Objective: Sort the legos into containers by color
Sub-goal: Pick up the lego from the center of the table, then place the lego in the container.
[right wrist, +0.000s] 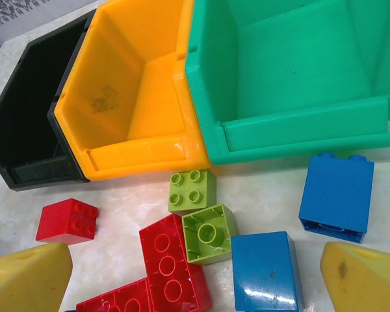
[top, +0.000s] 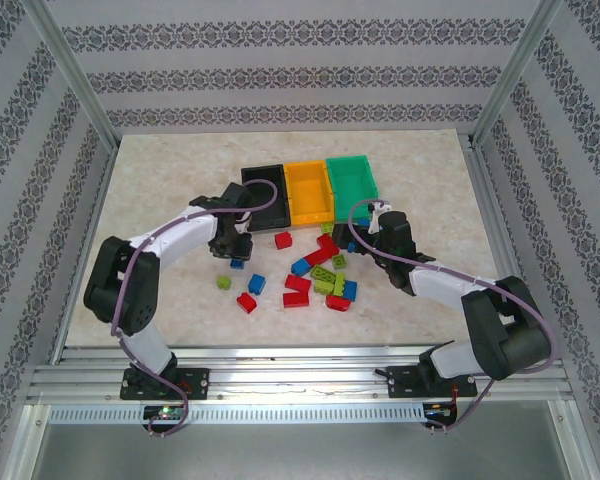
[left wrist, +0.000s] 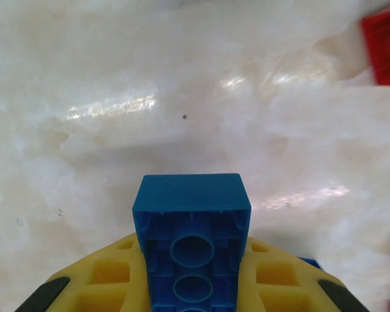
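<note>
My left gripper (left wrist: 192, 289) is shut on a blue lego (left wrist: 192, 227), its hollow underside facing the camera, close above the marble table. From above, the left gripper (top: 228, 242) sits just in front of the black container (top: 263, 188). The orange-yellow container (top: 310, 192) and the green container (top: 352, 178) continue the row. My right gripper (right wrist: 195, 260) stands open over two lime legos (right wrist: 193, 190), a long red lego (right wrist: 172, 266) and a blue lego (right wrist: 266, 273). It hovers in front of the green container (right wrist: 292, 123) and touches nothing.
Several red, blue and lime legos (top: 315, 275) lie scattered between the arms. A red lego (left wrist: 385, 42) lies ahead of the left gripper to the right. A small red lego (right wrist: 68, 221) and an upright blue lego (right wrist: 337, 195) flank the right gripper. Cage posts ring the table.
</note>
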